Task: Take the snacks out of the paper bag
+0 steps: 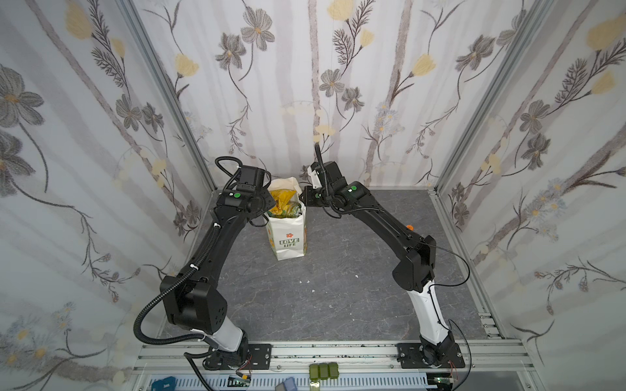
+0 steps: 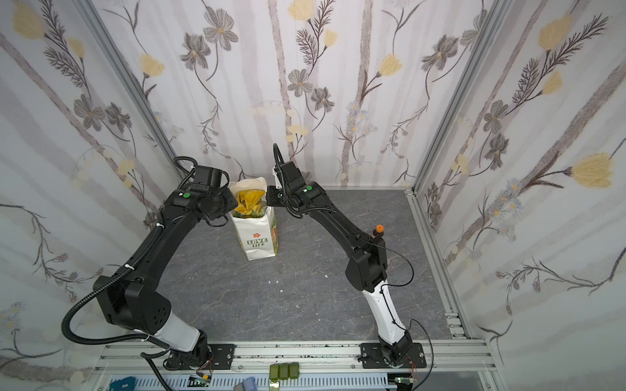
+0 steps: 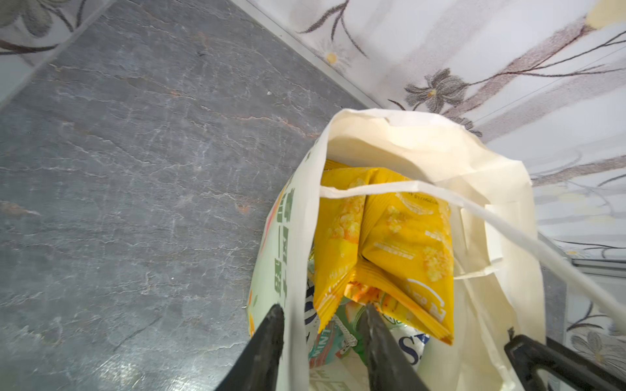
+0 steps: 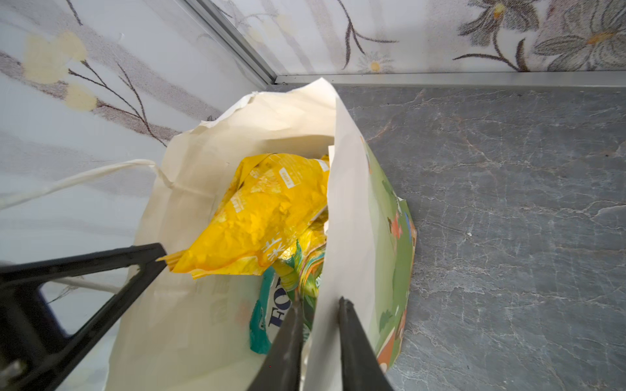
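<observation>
Grey table (image 1: 338, 287): paper bag (image 1: 288, 242) of snacks (image 1: 283, 203) stood near the far-left corner, room open rightward. Left gripper (image 3: 323, 306) straddled its rim, part-open; right gripper (image 4: 319, 300) straddled the opposite rim, clamp unclear.

White LOVE LIFE paper bag (image 1: 288, 242) upright nr back wall, yellow/green snacks (image 1: 282, 200) inside.

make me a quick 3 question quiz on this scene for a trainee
1. True or false: the bag lies on its side.
2. The left gripper and right gripper each straddle: A a bag wall, B a snack, C a handle.
3. Fill in: the top snack in the bag is ___ in colour.
Key: 1 false; 2 A; 3 yellow.
</observation>
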